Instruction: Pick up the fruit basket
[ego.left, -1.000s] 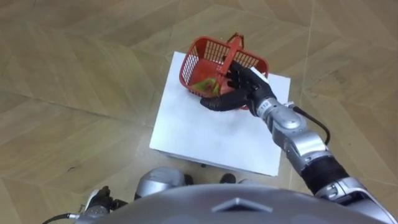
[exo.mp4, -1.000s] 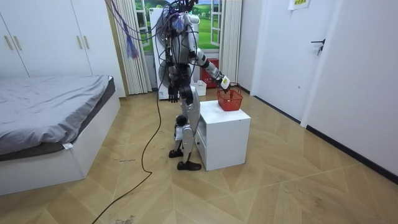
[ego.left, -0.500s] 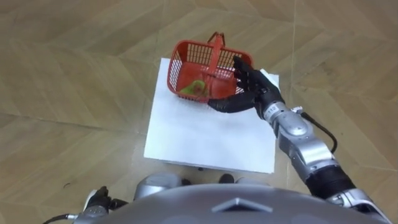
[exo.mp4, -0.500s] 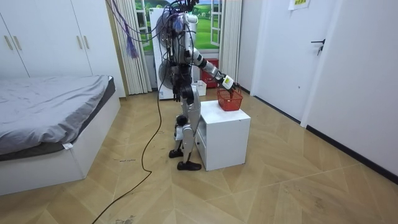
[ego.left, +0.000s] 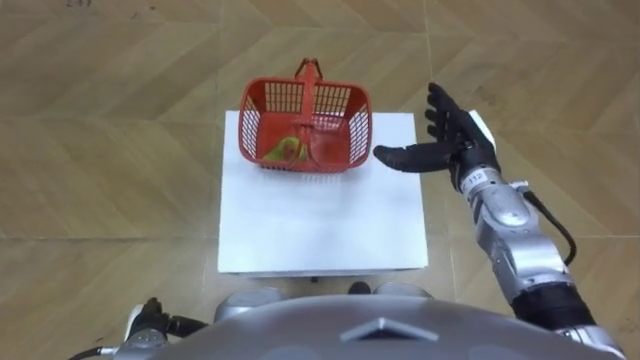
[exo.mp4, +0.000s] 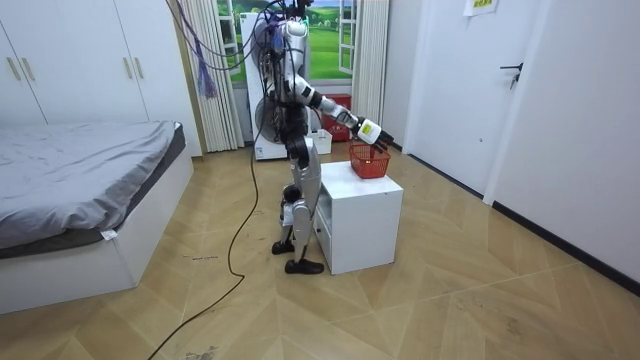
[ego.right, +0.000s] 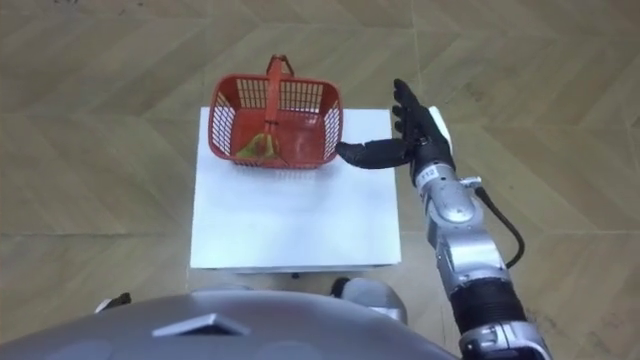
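Observation:
A red mesh fruit basket (ego.left: 303, 125) (ego.right: 273, 122) with an upright handle stands at the far part of the white cabinet top (ego.left: 320, 215) (ego.right: 290, 215). Yellow-green fruit (ego.left: 283, 151) lies inside it. My right hand (ego.left: 442, 140) (ego.right: 408, 132) hovers open just right of the basket, fingers straight and the thumb pointing toward the basket's right wall, apart from it. In the room view I stand upright against the cabinet (exo.mp4: 360, 215), right hand (exo.mp4: 371, 131) raised over the basket (exo.mp4: 369, 161).
Herringbone wood floor surrounds the small cabinet on all sides. In the room view a bed (exo.mp4: 80, 190) lies at the left, wardrobes (exo.mp4: 80, 60) behind it, a window and curtains behind me, and a door (exo.mp4: 525, 90) at the right.
My right hand has drawn away from the basket's right side and risen. The camera has shifted, so the basket and the cabinet now sit squarer in the eye view.

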